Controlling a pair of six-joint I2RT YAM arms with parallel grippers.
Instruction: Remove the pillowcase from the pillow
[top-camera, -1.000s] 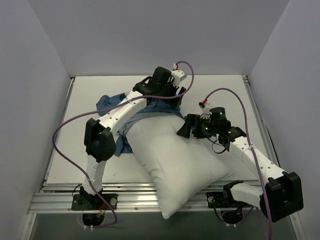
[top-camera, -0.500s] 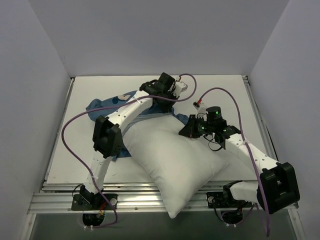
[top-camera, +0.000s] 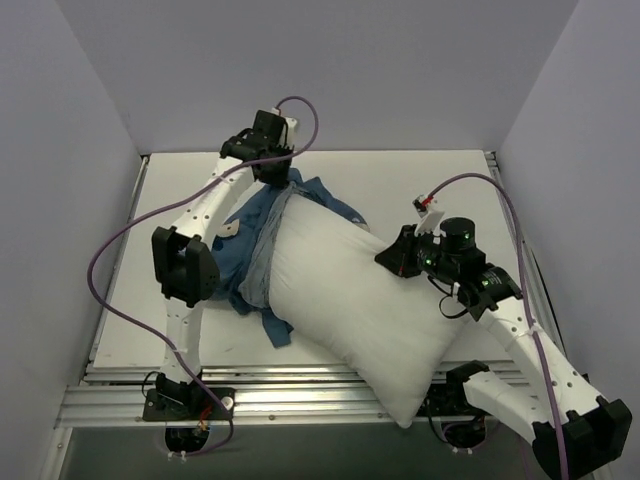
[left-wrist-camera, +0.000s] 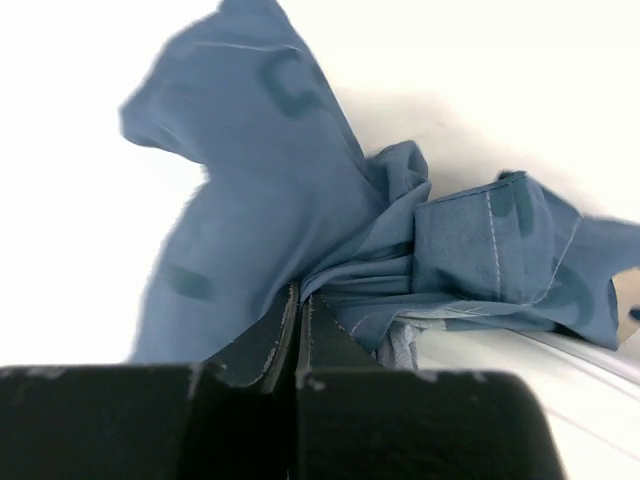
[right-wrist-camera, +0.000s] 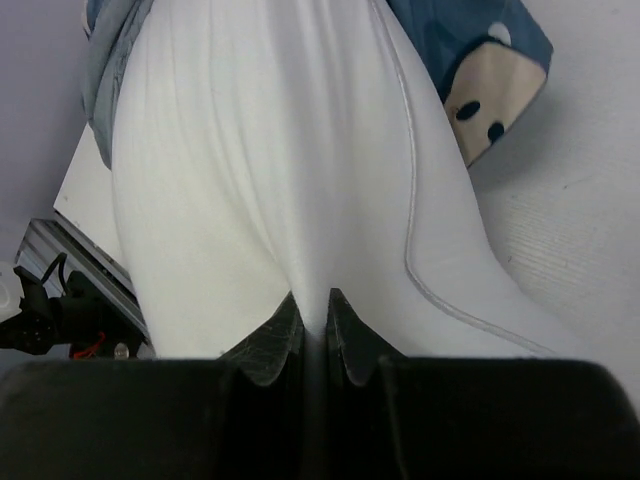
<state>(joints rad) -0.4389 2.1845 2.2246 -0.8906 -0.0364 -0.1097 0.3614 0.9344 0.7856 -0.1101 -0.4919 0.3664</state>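
Jaws of the left gripper (left-wrist-camera: 300, 296) are seen pressed together on a fold of the pillowcase (top-camera: 250, 230), pinched at the far end of the bunched blue cloth. Jaws of the right gripper (right-wrist-camera: 313, 303) are closed on a ridge of the pillow (top-camera: 350, 300), on its right side, with white fabric drawn up into a crease between them. The pillowcase is gathered around the far-left end of the pillow only; the rest of the pillow is bare. Darker blue letters are visible on the cloth in the left wrist view, and a cartoon face (right-wrist-camera: 490, 100) is seen in the right wrist view beside the pillow's seam. The pillow is laid diagonally on the white table (top-camera: 430, 180), its near corner hung over the metal rail (top-camera: 110, 398) at the near edge. Purple cables (top-camera: 115, 260) are looped off both arms.
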